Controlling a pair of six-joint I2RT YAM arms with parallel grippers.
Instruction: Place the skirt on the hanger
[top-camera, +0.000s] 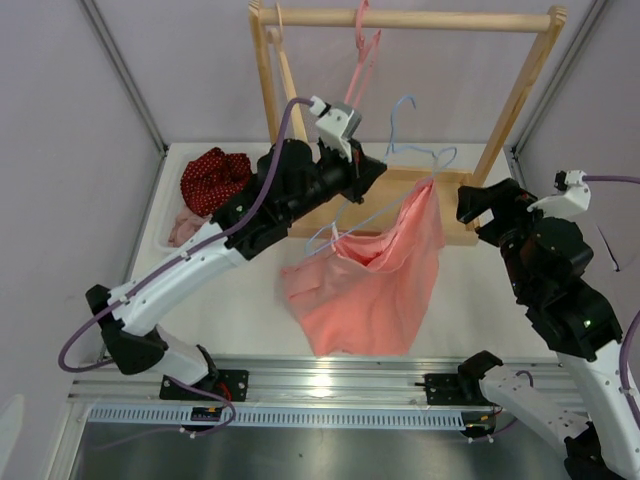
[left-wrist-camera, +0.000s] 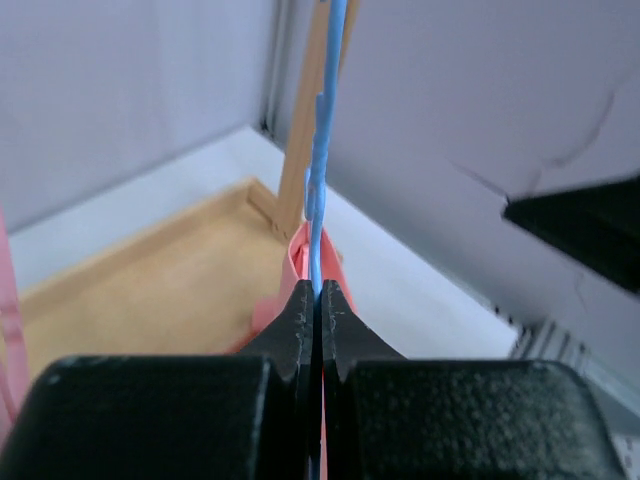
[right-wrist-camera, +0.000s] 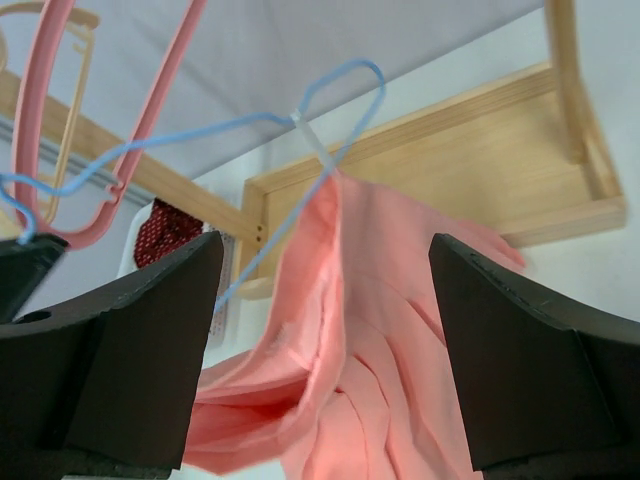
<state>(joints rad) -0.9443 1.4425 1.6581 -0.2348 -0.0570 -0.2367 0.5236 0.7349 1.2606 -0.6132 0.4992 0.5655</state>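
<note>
L gripper pinches hanger; R gripper spread, empty, nearer arm: skirt hangs just ahead, hanger slanting up toward it.

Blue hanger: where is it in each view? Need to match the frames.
Top external: hanger centre, tilted, skirt hanging from it.
Left wrist: hanger a thin vertical line at centre, rising from the shut left pincer.
Right wrist: hanger upper middle, above the skirt, framed by the open right pincer.
Shared landmark: the wooden rack, behind it in all three.
</note>
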